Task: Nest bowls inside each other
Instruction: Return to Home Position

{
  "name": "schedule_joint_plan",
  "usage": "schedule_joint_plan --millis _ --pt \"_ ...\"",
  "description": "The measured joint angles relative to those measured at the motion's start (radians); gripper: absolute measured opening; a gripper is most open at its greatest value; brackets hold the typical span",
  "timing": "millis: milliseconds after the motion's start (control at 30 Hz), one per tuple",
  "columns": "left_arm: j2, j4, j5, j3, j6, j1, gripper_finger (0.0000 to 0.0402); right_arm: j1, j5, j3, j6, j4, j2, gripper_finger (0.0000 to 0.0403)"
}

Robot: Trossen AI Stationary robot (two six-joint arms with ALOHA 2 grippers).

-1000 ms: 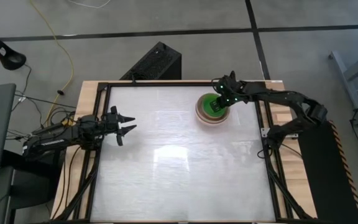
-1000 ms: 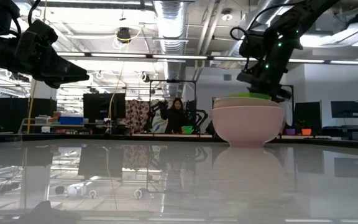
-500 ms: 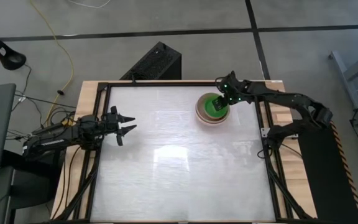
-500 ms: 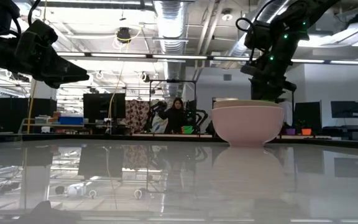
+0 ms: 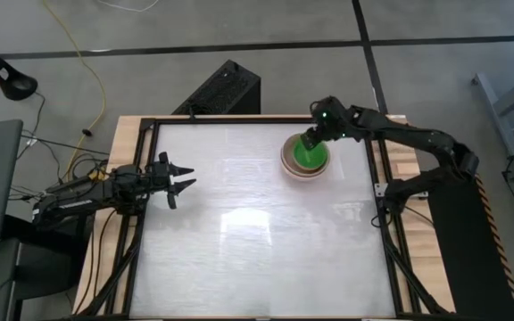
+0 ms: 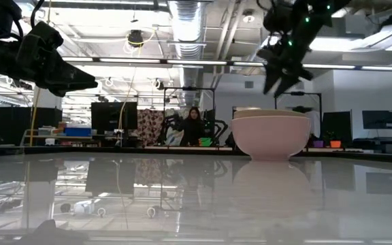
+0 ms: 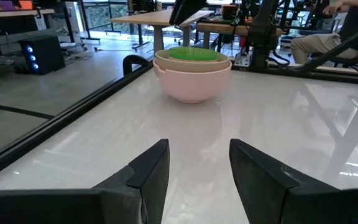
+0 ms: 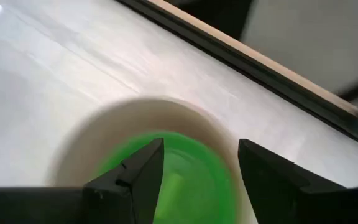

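Observation:
A nested stack of bowls stands near the table's far right corner. Its outer bowl is salmon-pink [image 6: 271,136], a cream-beige bowl [image 7: 191,61] sits in that, and the green bowl [image 5: 309,156] lies innermost, resting in the beige one. My right gripper [image 5: 314,139] hovers open just above the stack's far rim, pointing slantwise down, with nothing between its fingers [image 8: 143,171]. In the low view it hangs clear above the bowls [image 6: 278,80]. My left gripper [image 5: 184,179] waits open and level at the table's left side, facing the stack [image 7: 197,168].
A black frame rail [image 5: 377,178] runs round the white tabletop, close behind and to the right of the stack. Wide bare tabletop [image 5: 239,232] lies between the two arms. A person [image 6: 194,126] stands far off in the room beyond the table.
My right gripper has opened, let go of the green bowl and risen clear above the stack, tipping a little. The green bowl, which stood above the stack's rim, has sunk into the stack and no longer shows over the rim from the side.

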Motion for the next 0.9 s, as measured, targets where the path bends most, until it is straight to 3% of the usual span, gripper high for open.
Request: schedule_joint_plan --millis 133,300,500,633,800,900 --pt "0.0 0.0 0.0 0.0 0.0 0.0 0.0158 0.117 -0.004 0.011 -0.007 0.077 -0.014 0.0225" --pt "0.0 0.0 0.0 0.0 0.0 0.0 0.0158 0.353 -0.008 0.012 -0.028 0.189 -0.05 0.0221" --pt "0.0 0.0 0.0 0.0 0.0 0.0 0.0158 0.587 0.024 -0.006 -0.23 0.406 -0.05 0.0193" --pt "0.0 0.0 0.0 0.0 0.0 0.0 0.0158 0.614 0.009 -0.075 -0.295 0.515 -0.076 0.013" --pt "0.0 0.0 0.0 0.0 0.0 0.0 0.0158 0.611 -0.182 -0.246 -0.325 0.699 -0.142 0.0024" --pt "0.0 0.0 0.0 0.0 0.0 0.0 0.0158 0.592 -0.236 -0.388 -0.313 0.864 -0.202 0.0013"
